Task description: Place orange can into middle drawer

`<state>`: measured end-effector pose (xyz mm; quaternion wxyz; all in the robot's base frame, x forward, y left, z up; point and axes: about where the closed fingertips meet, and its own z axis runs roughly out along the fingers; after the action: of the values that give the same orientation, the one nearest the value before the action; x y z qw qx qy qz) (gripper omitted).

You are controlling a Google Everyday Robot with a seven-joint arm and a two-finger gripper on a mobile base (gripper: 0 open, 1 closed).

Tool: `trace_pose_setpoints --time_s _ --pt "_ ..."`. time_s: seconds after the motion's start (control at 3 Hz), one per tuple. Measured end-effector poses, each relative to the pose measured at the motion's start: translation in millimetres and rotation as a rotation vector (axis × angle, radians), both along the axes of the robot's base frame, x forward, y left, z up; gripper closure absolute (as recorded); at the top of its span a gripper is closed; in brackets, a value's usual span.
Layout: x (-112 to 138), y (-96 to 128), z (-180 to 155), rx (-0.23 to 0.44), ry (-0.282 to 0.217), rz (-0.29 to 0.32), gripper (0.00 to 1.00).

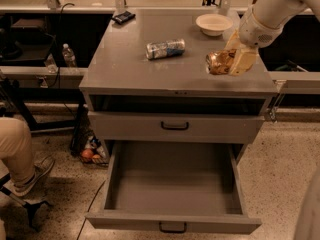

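The orange can (216, 62) is mottled orange-gold and held on its side just above the right part of the grey cabinet top (130, 66). My gripper (234, 59) is shut on the orange can, its yellowish fingers (243, 60) around the can's right end. The arm comes in from the upper right. The middle drawer (172, 184) is the lowest one, pulled fully open below, wide and deep, with a small black handle (172, 228) on its front. Its inside looks bare.
A blue-and-silver can (165, 49) lies on its side on the cabinet top. A white bowl (214, 24) and a black device (123, 17) sit at the back. A shut drawer front (175, 126) lies above. A person's leg (17, 154) is at left.
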<state>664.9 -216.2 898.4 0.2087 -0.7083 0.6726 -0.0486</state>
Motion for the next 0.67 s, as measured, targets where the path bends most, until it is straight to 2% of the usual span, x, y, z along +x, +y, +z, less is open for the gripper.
trace_pose_setpoints --time_s 0.33,0.67 --pt "-38.8 18.5 3.7 0.022 0.014 0.018 1.00" --pt "-108.3 56.6 -6.0 0.064 0.069 0.023 1.00"
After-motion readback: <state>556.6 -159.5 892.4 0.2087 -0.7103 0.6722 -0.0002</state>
